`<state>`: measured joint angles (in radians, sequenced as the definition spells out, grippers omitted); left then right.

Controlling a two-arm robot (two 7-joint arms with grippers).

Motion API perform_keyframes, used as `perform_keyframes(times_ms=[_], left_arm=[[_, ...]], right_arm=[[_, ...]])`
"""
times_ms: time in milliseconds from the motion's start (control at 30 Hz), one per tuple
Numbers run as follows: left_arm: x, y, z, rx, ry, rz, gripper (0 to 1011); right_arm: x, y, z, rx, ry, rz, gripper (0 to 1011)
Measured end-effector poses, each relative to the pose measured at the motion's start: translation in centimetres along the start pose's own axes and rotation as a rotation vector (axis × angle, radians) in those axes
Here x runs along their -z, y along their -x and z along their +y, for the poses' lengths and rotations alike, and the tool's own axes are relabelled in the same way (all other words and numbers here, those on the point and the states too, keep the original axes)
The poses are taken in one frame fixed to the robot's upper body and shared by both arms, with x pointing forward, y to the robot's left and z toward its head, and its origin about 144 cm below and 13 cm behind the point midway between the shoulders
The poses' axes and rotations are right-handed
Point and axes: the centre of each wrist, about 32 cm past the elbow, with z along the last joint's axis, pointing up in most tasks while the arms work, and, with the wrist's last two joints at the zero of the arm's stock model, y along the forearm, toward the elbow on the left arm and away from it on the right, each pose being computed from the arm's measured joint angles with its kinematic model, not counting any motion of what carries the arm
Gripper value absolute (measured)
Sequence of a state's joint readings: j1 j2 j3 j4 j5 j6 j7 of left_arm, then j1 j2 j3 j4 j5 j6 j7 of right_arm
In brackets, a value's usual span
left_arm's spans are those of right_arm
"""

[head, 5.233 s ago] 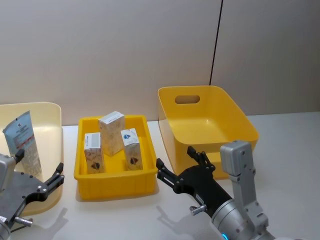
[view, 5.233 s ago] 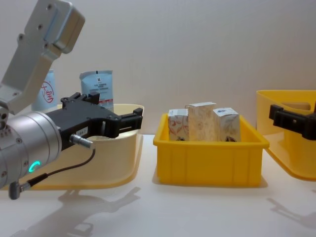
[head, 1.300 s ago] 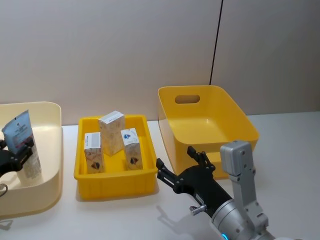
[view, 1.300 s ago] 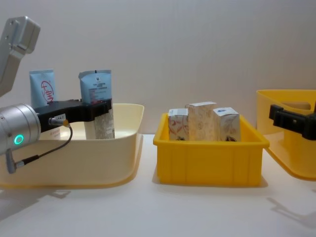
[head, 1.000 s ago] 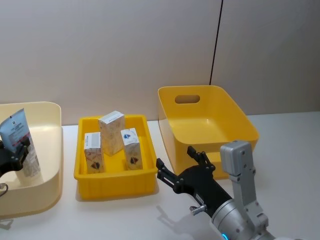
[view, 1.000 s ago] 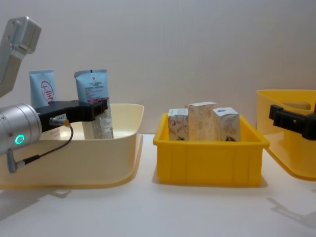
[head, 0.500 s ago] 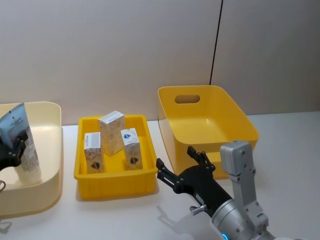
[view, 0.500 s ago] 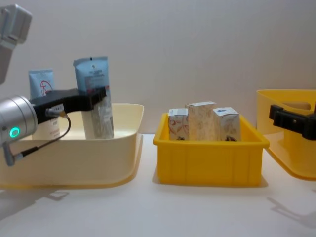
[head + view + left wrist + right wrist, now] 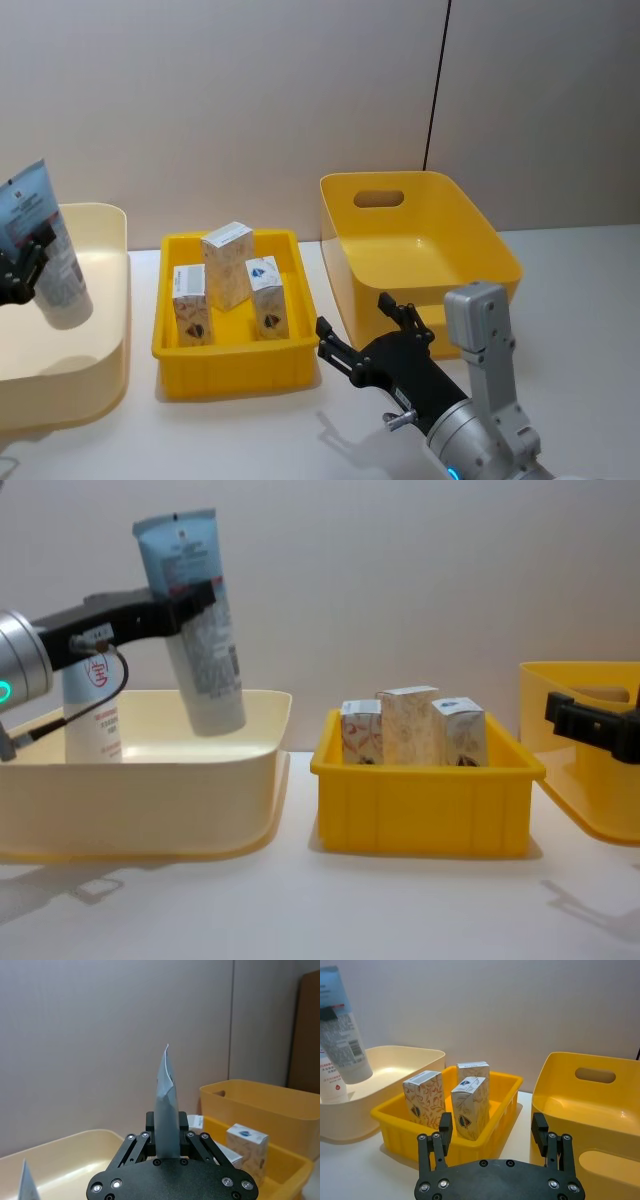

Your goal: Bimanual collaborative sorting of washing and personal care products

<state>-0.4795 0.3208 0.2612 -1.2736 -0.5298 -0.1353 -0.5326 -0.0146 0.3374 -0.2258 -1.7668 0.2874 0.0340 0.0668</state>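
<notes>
One tube (image 9: 200, 650) is clenched in my left hand (image 9: 203, 592) above the cream bin (image 9: 150, 765) (cap down). Lift it well clear before swinging toward three o'clock; my right hand (image 9: 353, 318) is spread, idle.

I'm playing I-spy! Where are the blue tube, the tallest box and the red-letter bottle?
blue tube (image 9: 196, 620), chest view, printed middle
tallest box (image 9: 229, 268), head view, front face
red-letter bottle (image 9: 90, 722), chest view, lower body

Bright, even light from above, with soft pale shadows.
</notes>
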Motion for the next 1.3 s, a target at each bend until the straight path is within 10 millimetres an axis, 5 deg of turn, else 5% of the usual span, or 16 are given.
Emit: perform_keyframes(times_ms=[533, 1300], left_arm=[[-1.6, 0.6, -0.4, 0.222, 0.062, 0.021, 236], [-0.1, 2.9, -1.8, 0.453, 0.003, 0.040, 235]], right_arm=[[0.0, 0.0, 0.0, 0.000, 0.000, 0.000, 1001], [0.0, 0.0, 0.0, 0.000, 0.000, 0.000, 1001]])
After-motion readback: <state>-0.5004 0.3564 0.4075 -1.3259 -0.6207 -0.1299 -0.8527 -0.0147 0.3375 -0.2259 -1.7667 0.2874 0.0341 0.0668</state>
